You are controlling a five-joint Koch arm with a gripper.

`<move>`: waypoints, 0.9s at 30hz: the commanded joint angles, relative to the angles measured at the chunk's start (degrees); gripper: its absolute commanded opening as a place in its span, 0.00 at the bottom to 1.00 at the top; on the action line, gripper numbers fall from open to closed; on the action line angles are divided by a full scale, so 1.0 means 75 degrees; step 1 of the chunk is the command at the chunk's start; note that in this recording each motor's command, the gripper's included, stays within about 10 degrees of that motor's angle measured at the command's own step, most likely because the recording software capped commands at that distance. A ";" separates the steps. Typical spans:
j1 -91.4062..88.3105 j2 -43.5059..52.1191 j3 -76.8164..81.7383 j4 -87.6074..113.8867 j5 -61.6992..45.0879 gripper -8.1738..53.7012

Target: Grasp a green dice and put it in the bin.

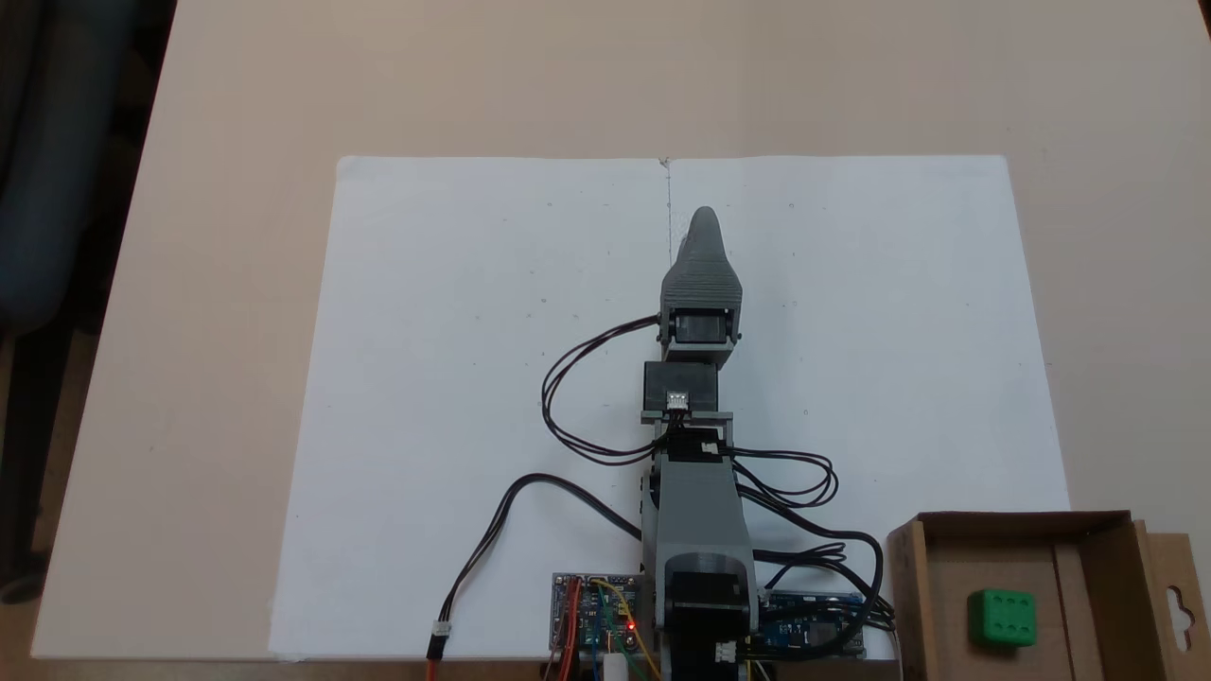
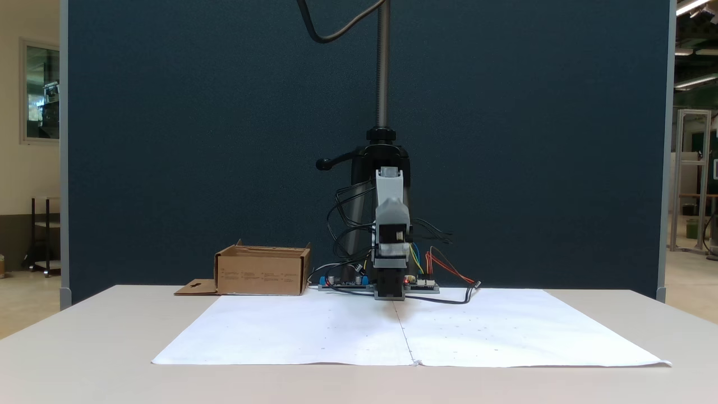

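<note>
Resting inside the bin (image 1: 1097, 539) was one dice (image 1: 1001, 619), a bright green cube with rounded corners and six sunken pips on its top face, lying on the brown cardboard floor toward the near edge of a fixed view. The bin was a single shallow rectangular box of corrugated cardboard, with one flat side flap (image 1: 1173, 596) pierced by a hang-hole cutout. It stood at the bottom right of that view, beside the arm's base (image 1: 705, 605); in a fixed view from the front it sat left of the arm (image 2: 261, 272), its wall hiding the dice. One grey, ridged plastic arm reached out along the middle seam of two white paper sheets (image 1: 473, 378), which lay smooth on the beige table (image 1: 236, 142). The gripper (image 1: 705, 227) tapered to one rounded tip over the paper, well apart from the bin; I could not tell whether its jaws were spread or pressed together. Several black cables (image 1: 577, 378) looped around the arm.
</note>
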 commanded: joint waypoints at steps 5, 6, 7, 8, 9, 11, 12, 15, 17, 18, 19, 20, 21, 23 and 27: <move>0.0070 0.0891 0.0527 -0.2060 -0.0164 0.84; 0.0070 0.0891 0.0527 -0.2283 -0.0164 0.84; 0.0070 0.0891 0.0527 -0.2482 -0.0164 0.84; 0.0082 0.0879 0.0527 -0.2728 -0.0176 0.85; 0.0105 0.0867 0.0527 -0.2801 -0.0176 0.85; 0.0117 0.0855 0.0527 -0.2789 -0.0176 0.85; 0.0117 0.0855 0.0527 -0.2789 -0.0164 0.85; 0.0047 0.0844 0.0527 -0.2777 -0.0141 0.86; 0.0035 0.0844 0.0527 -0.2777 -0.0141 0.86; 0.0035 0.0844 0.0527 -0.2777 -0.0141 0.86; 0.0035 0.0844 0.0527 -0.2777 -0.0141 0.86; 0.0047 0.0844 0.0527 -0.2777 -0.0141 0.85; 0.0047 0.0844 0.0527 -0.2777 -0.0141 0.86; 0.0035 0.0844 0.0527 -0.2777 -0.0141 0.86; 0.0035 0.0844 0.0527 -0.2777 -0.0141 0.86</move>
